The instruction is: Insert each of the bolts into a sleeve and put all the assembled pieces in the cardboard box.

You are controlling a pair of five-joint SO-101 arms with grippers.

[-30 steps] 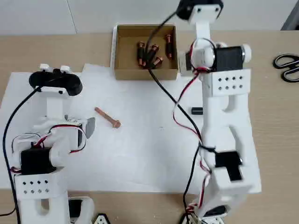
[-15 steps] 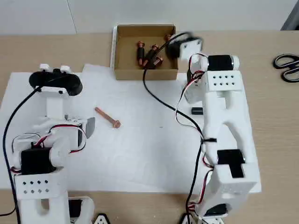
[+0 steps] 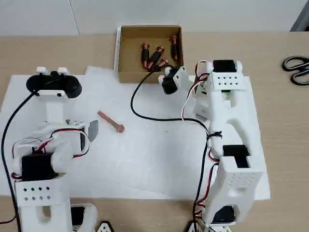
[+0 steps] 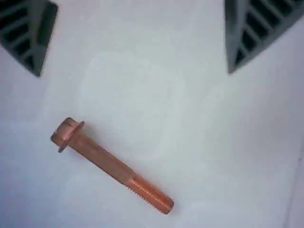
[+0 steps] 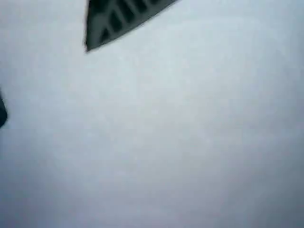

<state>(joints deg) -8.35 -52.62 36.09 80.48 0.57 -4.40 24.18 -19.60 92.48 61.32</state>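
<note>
A copper bolt (image 3: 111, 122) lies loose on the white sheet (image 3: 145, 159), head toward the middle of the table. In the left wrist view the bolt (image 4: 111, 166) is just past my left gripper (image 4: 133, 70), which hangs open above the sheet with nothing in it. The cardboard box (image 3: 126, 53) at the back holds several bolts in black sleeves (image 3: 155, 54). My right arm (image 3: 227, 111) is folded low in front of the box, its wrist (image 3: 171, 82) near the box's front wall. A dark shape (image 5: 2, 114) touches the edge of the right wrist view.
Black scissors (image 3: 297, 67) lie on the wooden table at the far right. A black cable (image 3: 145, 116) loops across the sheet between the bolt and the right arm. Open sheet stretches in front of both arms.
The right arm has drawn back from above the box and folded down over the sheet, covering the black sleeve that lay there. The left arm and the bolt have barely moved.
</note>
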